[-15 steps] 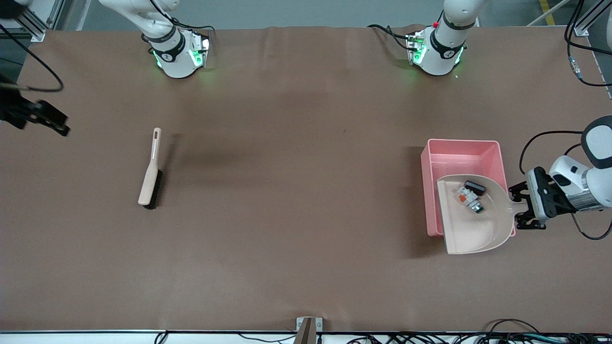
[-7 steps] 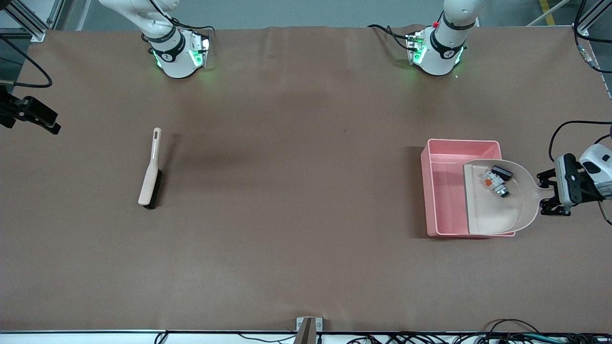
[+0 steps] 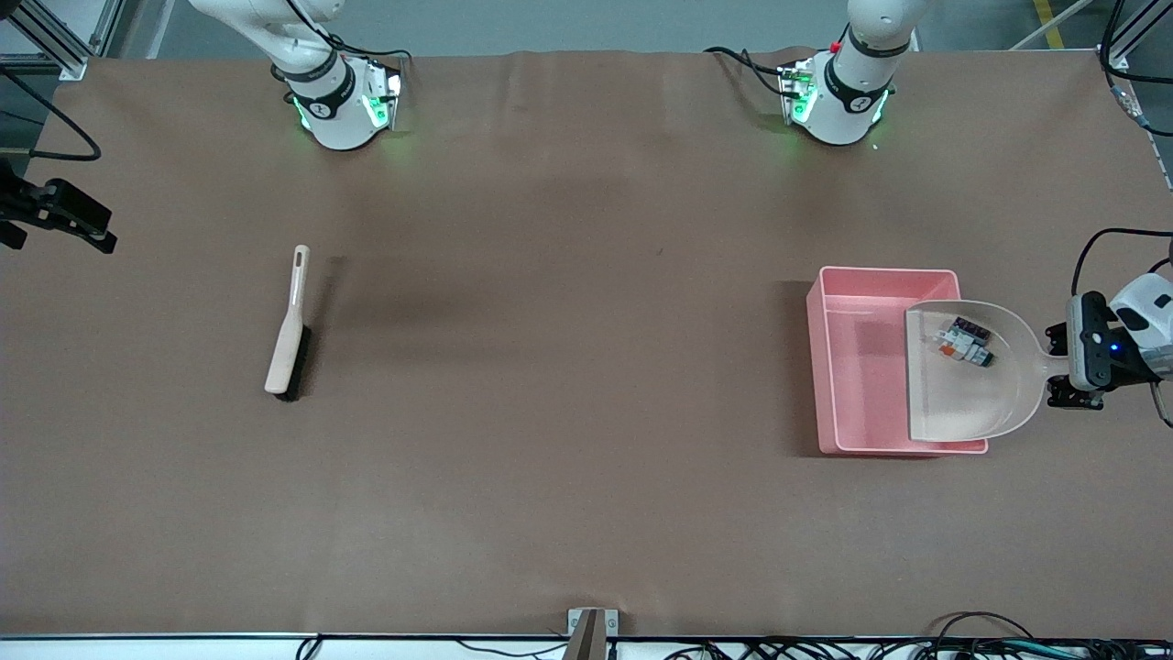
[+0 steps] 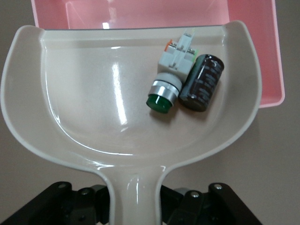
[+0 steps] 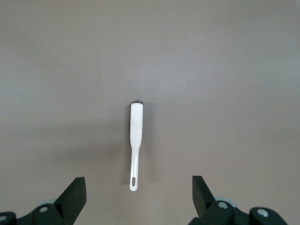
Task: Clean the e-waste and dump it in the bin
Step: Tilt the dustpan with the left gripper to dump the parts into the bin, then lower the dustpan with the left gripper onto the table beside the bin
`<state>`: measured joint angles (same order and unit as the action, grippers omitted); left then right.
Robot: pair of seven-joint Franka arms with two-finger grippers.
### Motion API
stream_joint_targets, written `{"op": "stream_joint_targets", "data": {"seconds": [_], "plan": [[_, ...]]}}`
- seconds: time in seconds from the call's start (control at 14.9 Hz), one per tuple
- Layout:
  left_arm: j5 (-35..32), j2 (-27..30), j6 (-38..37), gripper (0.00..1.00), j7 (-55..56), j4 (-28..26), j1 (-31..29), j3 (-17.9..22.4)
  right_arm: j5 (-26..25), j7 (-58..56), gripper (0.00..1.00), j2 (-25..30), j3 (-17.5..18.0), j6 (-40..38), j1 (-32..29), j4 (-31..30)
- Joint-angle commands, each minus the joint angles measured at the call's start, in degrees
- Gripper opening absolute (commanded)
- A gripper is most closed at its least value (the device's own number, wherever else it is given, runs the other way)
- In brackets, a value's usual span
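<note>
We hold the pale beige plastic dustpan (image 3: pixel 971 390) by its handle, with the left pincer (image 3: pixel 1063 371) clamped on it at the left arm's end of the brown tabletop (image 3: pixel 568 367). The pan hangs over the pink rectangular plastic bin (image 3: pixel 857 367), its straight open lip over the bin's interior and its handle pointing out past the bin's wall toward our left wrist.

The e-waste is not yet in the bin. The white block with the orange patch and metal end (image 4: pixel 174 70) and the small black cylinder (image 4: pixel 201 83) lie touching side by side in the pan, toward the lip more than the handle. In the left wrist view the block's round green-capped end points back toward the handle.

The relation that matters for the dump is this: the lip lies on the bin side of the pincer, along the handle's long axis, and the pink floor shows just past it. We judge that raising the handle end would slide both parts down over the lip into the bin.

The right pincer (image 5: pixel 136 199) waits, fingers wide apart and empty, high over the right arm's end of the tabletop, above the beige black-bristled brush (image 3: pixel 289 325), which lies flat there.
</note>
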<state>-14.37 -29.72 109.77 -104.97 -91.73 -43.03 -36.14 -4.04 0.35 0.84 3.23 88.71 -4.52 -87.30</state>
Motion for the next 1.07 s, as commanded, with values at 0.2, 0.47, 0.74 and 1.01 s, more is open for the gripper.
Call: {"op": "stream_joint_targets", "data": {"seconds": [0.2,0.47,0.74,1.01], "plan": [[-6.5,4.5,-3.1,0.00,3.2,0.2,5.6,3.4,0.5,-1.1,1.00,0.1,0.2,-2.2,-0.1,1.0],[-7.6,4.8,-4.0,0.00,4.2,0.3,7.1,4.2,0.5,-1.1,1.00,0.2,0.5,-3.8,0.0,1.2],[-6.5,4.9,-4.0,0.01,4.0,0.9,7.7,5.3,0.4,-1.1,1.00,0.2,0.3,-3.9,-0.2,1.2],[7.3,4.7,-3.8,0.01,4.4,2.1,10.2,5.5,0.3,-1.1,1.00,0.2,0.4,-3.5,0.0,1.2]]}}
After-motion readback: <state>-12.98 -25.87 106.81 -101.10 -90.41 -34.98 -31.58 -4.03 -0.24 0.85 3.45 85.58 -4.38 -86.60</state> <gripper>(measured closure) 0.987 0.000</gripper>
